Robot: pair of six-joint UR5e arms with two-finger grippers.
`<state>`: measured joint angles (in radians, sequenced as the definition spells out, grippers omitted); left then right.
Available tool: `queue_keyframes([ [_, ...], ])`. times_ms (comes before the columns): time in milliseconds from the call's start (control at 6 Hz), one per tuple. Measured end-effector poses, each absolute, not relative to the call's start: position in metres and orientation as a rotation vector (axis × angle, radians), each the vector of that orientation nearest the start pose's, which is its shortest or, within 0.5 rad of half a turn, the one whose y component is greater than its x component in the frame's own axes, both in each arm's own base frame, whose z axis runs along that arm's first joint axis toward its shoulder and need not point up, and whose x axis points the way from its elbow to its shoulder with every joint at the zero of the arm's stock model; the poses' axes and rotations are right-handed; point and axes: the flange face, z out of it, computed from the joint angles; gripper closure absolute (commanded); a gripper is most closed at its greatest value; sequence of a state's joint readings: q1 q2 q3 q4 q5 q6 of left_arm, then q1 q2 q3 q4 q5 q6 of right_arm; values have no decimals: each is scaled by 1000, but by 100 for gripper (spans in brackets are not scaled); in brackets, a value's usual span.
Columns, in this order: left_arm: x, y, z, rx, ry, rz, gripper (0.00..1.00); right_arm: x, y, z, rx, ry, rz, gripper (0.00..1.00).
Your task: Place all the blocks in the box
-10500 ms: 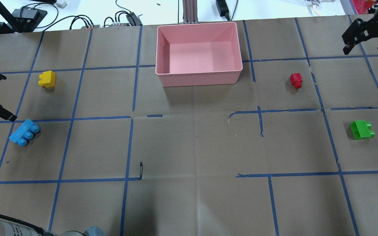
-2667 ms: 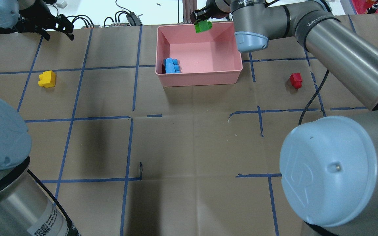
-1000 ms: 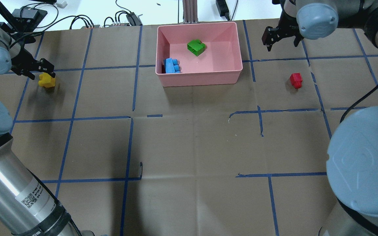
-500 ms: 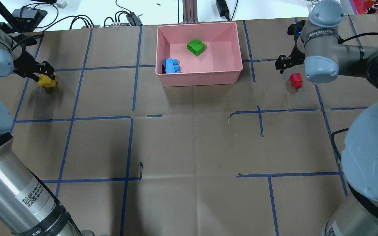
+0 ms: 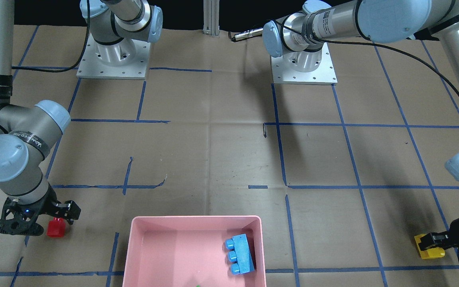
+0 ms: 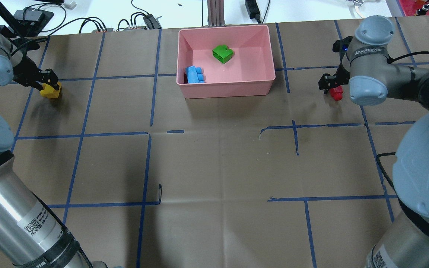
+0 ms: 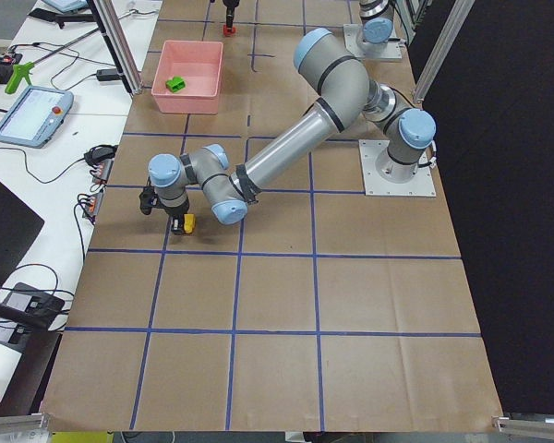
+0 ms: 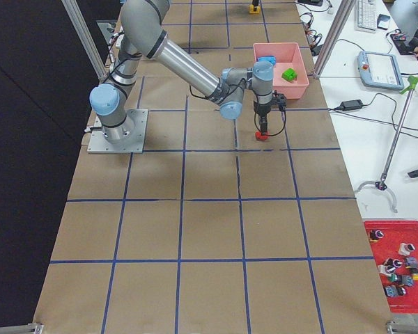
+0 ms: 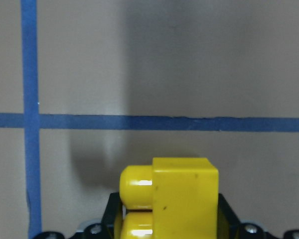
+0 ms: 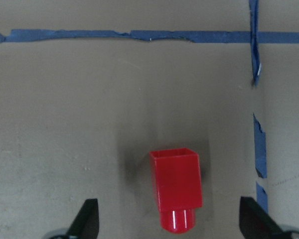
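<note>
The pink box (image 6: 225, 90) stands at the table's far middle, with the light-blue brick (image 6: 195, 74) and the green brick (image 6: 222, 53) inside it. The box (image 5: 195, 218) and the blue brick (image 5: 239, 254) also show in the front view. My left gripper (image 6: 49, 82) is low at the table's left and closing on the yellow brick (image 6: 51, 91). In the left wrist view the brick (image 9: 184, 199) fills the gap between the fingers. My right gripper (image 6: 333, 87) is open and straddles the red brick (image 6: 336, 93). In the right wrist view the red brick (image 10: 175, 186) lies between the spread fingers (image 10: 87, 219).
Cables and electronics (image 6: 88, 22) and an aluminium post (image 6: 214, 13) lie beyond the table's far edge. The two arm bases (image 5: 114, 56) (image 5: 303, 63) are bolted at the robot's side. Blue tape lines (image 6: 147, 163) grid the brown table cover.
Earlier the blue and green bricks went into the box. In the last second my left gripper began closing on the yellow brick, and my right gripper came down over the red brick.
</note>
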<state>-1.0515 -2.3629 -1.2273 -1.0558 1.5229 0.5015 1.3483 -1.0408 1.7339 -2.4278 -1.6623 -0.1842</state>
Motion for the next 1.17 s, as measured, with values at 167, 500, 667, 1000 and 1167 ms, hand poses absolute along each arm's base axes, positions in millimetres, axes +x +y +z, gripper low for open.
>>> queue_keyframes([
  [167, 245, -731, 230, -1, 3130, -141, 86, -25, -643, 192, 90, 3250, -218, 1],
  [500, 148, -738, 330, 136, 3107, -163, 87, -24, -645, 187, 91, 3235, -215, 5],
  [667, 93, -745, 360, 151, 3100, -180, 87, -19, -647, 184, 87, 3207, -217, 6],
  [1000, -69, -751, 385, 72, 3131, -212, 87, -16, -649, 182, 75, 3175, -223, 21],
  [1167, -156, -741, 384, 58, 3150, -213, 87, -16, -649, 182, 72, 3178, -222, 35],
])
